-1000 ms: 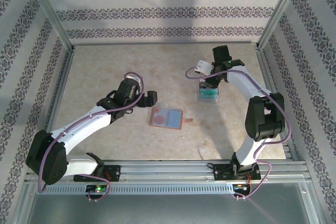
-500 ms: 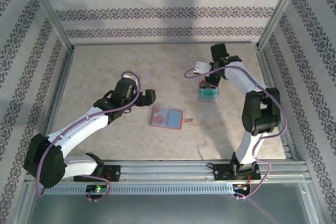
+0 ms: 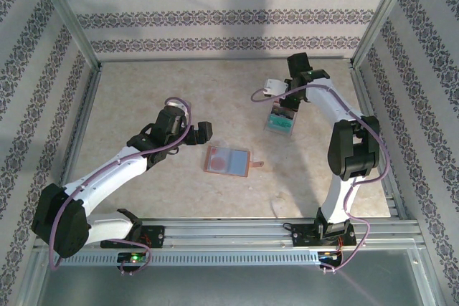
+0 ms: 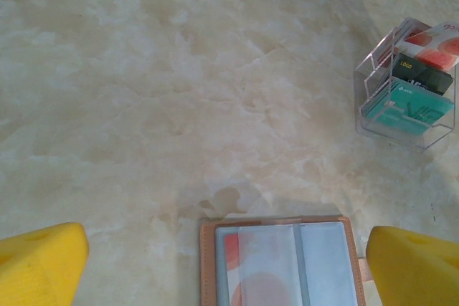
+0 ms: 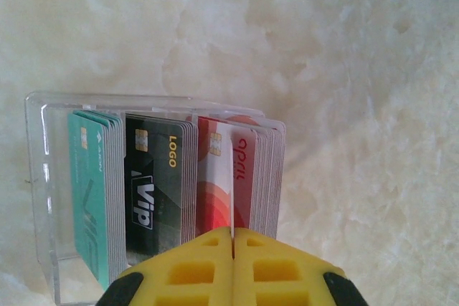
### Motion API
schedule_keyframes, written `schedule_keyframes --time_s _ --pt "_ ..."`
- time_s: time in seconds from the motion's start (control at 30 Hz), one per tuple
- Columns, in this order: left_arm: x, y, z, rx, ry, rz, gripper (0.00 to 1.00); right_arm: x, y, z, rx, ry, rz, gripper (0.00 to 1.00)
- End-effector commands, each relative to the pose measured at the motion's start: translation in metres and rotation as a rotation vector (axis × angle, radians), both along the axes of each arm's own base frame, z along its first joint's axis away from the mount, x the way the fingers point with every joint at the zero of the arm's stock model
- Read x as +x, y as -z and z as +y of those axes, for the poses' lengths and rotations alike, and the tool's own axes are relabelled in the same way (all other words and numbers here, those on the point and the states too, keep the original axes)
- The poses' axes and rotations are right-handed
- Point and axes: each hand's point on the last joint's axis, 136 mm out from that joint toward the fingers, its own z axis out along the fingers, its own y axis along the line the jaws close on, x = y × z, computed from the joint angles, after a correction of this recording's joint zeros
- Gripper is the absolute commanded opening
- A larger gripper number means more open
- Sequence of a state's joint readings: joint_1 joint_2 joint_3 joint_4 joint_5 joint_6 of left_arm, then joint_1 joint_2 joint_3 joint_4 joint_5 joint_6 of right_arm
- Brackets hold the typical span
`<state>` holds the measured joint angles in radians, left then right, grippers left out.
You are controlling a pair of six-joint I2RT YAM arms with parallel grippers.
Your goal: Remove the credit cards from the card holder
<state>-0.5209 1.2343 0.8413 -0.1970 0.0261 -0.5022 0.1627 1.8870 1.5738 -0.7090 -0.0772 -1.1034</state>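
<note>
The left claw (image 3: 195, 135) hangs with its 2 yellow fingers (image 4: 39, 266) spread wide and holds nothing. It is just left of the 1 salmon-pink card holder (image 3: 228, 160), which lies open on the table (image 3: 143, 91) with 1 red-patterned card (image 4: 229, 249) in its pockets. Farther right, the right claw (image 5: 232, 249) is pinched together on the thin edge of 1 orange-red card (image 5: 231, 177) inside the clear box (image 5: 43, 177). There the credit cards (image 5: 154, 184) stand in 3 stacks, teal, dark grey and orange-red, packed too tightly to count singly.
</note>
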Motion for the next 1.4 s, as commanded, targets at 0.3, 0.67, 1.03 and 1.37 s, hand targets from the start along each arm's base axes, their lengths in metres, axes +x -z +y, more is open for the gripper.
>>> schedule_keyframes --time_s 0.3,0.67,1.03,1.37 --pt "0.003 -0.001 0.003 -0.022 -0.005 0.007 0.99 0.001 0.014 0.003 0.108 0.029 0.074 0.00" --pt "0.005 0.000 0.003 -0.023 -0.005 0.013 0.99 0.003 0.026 0.013 0.186 0.066 0.122 0.00" --pt "0.006 0.004 0.002 -0.026 -0.004 0.021 0.99 0.013 0.019 0.031 0.313 0.120 0.118 0.00" --pt "0.005 0.007 0.004 -0.027 -0.006 0.024 0.99 0.020 0.028 0.040 0.303 0.191 0.147 0.00"
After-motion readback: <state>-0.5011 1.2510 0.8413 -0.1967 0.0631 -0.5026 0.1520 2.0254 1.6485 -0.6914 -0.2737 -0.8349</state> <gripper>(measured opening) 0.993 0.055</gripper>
